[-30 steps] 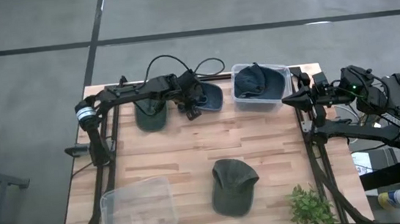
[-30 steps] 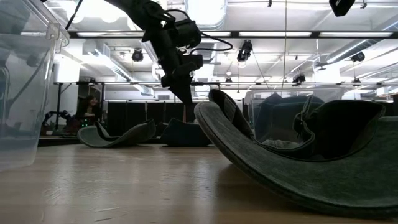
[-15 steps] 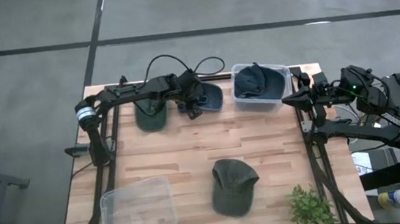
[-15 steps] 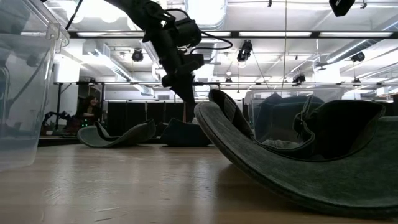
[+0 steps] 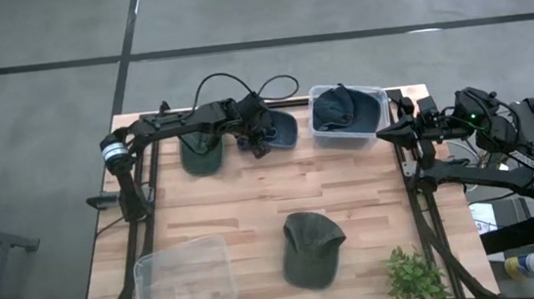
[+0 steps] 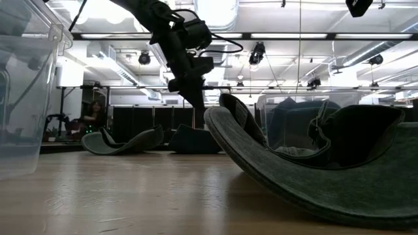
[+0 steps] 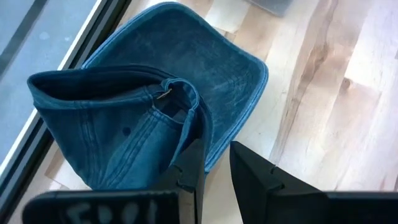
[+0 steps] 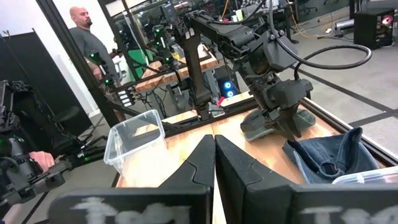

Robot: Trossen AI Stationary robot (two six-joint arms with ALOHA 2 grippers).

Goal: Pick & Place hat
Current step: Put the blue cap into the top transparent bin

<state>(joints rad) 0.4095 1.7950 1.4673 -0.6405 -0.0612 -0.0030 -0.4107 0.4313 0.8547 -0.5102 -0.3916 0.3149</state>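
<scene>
Left wrist view: left pincer [image 7: 214, 163] slightly open at blue hat [image 7: 155, 106] brim edge, hovering above it; right pincer [image 8: 214, 155] closed, empty.

The robot has 2 dark arms built from slim black links and rounded joint housings. The left arm [image 5: 171, 125] carries a pale grey ring with a blue stripe around the joint near its base, and thin black cables [image 5: 241, 81] rise from it in loose loops. Its left end effector [image 7: 214, 171] has 2 flat, angular black fingers [image 7: 255, 177] with matte faces and stepped edges, above a dark body with blurred white lettering. The right arm [image 5: 487, 143] is black too, with a small green light on its bulky wrist block. Its right end effector [image 8: 214, 163] shows 2 long black wedge-shaped fingers and similar pale lettering on the housing.
</scene>
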